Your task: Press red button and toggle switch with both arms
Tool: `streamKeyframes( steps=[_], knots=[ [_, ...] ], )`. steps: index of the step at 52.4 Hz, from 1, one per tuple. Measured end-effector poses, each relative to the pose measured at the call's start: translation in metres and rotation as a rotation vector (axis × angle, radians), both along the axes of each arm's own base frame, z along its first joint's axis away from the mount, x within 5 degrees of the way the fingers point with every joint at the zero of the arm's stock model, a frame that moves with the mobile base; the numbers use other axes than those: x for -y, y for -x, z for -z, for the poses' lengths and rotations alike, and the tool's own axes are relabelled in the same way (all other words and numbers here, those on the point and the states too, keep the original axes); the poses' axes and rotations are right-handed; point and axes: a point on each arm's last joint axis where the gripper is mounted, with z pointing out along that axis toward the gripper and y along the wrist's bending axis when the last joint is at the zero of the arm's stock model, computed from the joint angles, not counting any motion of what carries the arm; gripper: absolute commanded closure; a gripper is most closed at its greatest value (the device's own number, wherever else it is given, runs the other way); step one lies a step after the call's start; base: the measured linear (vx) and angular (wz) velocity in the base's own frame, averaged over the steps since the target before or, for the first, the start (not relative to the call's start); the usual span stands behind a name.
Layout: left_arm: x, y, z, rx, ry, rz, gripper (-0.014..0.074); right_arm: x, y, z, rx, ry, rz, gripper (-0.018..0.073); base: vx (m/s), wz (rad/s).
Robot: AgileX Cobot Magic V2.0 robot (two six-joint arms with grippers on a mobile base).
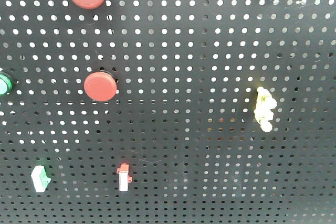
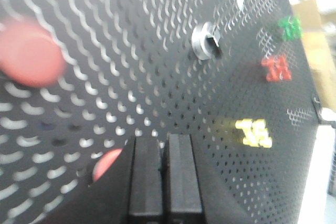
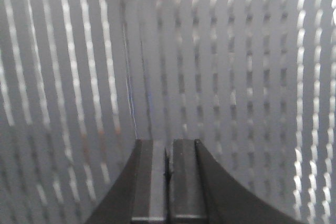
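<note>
The left fingers (image 2: pixel 147 177) are sitting closed, facing the pegboard (image 2: pixel 157 77), the toggle switch (image 2: pixel 206 41) ahead, a red button (image 2: pixel 107 163) just beside them. The right fingers (image 3: pixel 152 182) are also sitting closed.

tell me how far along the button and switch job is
Nothing looks done yet. In hand: the left gripper, shut, sits close beside a red button; the right gripper, shut, faces bare pegboard. Left: pressing that button and flipping the toggle switch, both untouched.
</note>
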Motion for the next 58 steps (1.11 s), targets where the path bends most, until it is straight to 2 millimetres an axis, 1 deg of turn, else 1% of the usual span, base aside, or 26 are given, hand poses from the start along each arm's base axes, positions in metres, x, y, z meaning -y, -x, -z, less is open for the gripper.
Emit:
streamKeyframes(
  steps=[1, 5, 10, 15, 20, 23, 24, 28, 30, 31, 35, 38, 43, 50, 56, 58],
  knots=[
    [-0.002, 0.003, 0.0, -0.002, 0.0, -0.012, 0.0595, 0.0, 0.0, -0.004, 0.009, -0.001, 0.0, 0.0559, 0.0, 0.0],
    [-0.012, 0.016, -0.001, -0.025, 0.002, -0.085, 0.0595, 0.0, 0.002, -0.032, 0.062, 0.001, 0.0, 0.0559, 0.0, 0.0],
    [-0.022, 0.024, 0.002, -0.065, -0.013, -0.178, 0.0595, 0.0, -0.001, -0.064, 0.079, -0.015, -0.003, 0.0559, 0.0, 0.0],
    [-0.028, 0.025, 0.007, -0.113, -0.043, -0.243, 0.0595, 0.0, -0.006, -0.098, 0.078, -0.022, -0.007, 0.0559, 0.0, 0.0],
    [-0.03, 0.024, 0.012, -0.157, -0.065, -0.268, 0.0595, -0.003, -0.021, -0.126, 0.049, -0.017, -0.047, 0.0559, 0.0, 0.0],
    [-0.029, 0.021, 0.016, -0.178, -0.069, -0.272, 0.0595, -0.008, -0.029, -0.141, 0.051, -0.015, -0.102, 0.0559, 0.0, 0.0],
    [-0.029, 0.019, 0.017, -0.185, -0.07, -0.273, 0.0595, -0.011, -0.035, -0.145, 0.041, -0.013, -0.133, 0.0559, 0.0, 0.0],
    [-0.028, 0.014, 0.024, -0.21, -0.075, -0.275, 0.0595, -0.024, -0.047, -0.159, 0.04, 0.018, -0.221, 0.0559, 0.0, 0.0],
    [-0.027, 0.011, 0.027, -0.222, -0.079, -0.277, 0.0595, -0.036, -0.057, -0.164, 0.028, 0.053, -0.294, 0.0559, 0.0, 0.0],
    [-0.026, 0.009, 0.029, -0.228, -0.08, -0.279, 0.0595, -0.04, -0.059, -0.167, 0.031, 0.066, -0.315, 0.0559, 0.0, 0.0],
    [-0.025, 0.004, 0.035, -0.245, -0.083, -0.282, 0.0595, -0.065, -0.073, -0.172, 0.019, 0.155, -0.431, 0.0559, 0.0, 0.0],
    [-0.024, 0.001, 0.039, -0.255, -0.086, -0.284, 0.0595, -0.083, -0.078, -0.178, 0.028, 0.21, -0.507, 0.0559, 0.0, 0.0],
    [-0.024, -0.003, 0.042, -0.261, -0.086, -0.288, 0.0595, -0.113, -0.09, -0.186, 0.026, 0.266, -0.605, 0.0559, 0.0, 0.0],
    [-0.024, -0.004, 0.042, -0.26, -0.084, -0.291, 0.0595, -0.132, -0.11, -0.203, 0.035, 0.281, -0.62, 0.0559, 0.0, 0.0],
    [-0.024, -0.004, 0.042, -0.259, -0.083, -0.292, 0.0595, -0.14, -0.121, -0.216, 0.019, 0.29, -0.613, 0.0559, 0.0, 0.0],
    [-0.024, -0.004, 0.042, -0.26, -0.083, -0.293, 0.0595, -0.14, -0.122, -0.22, 0.017, 0.291, -0.611, 0.0559, 0.0, 0.0]
  ],
)
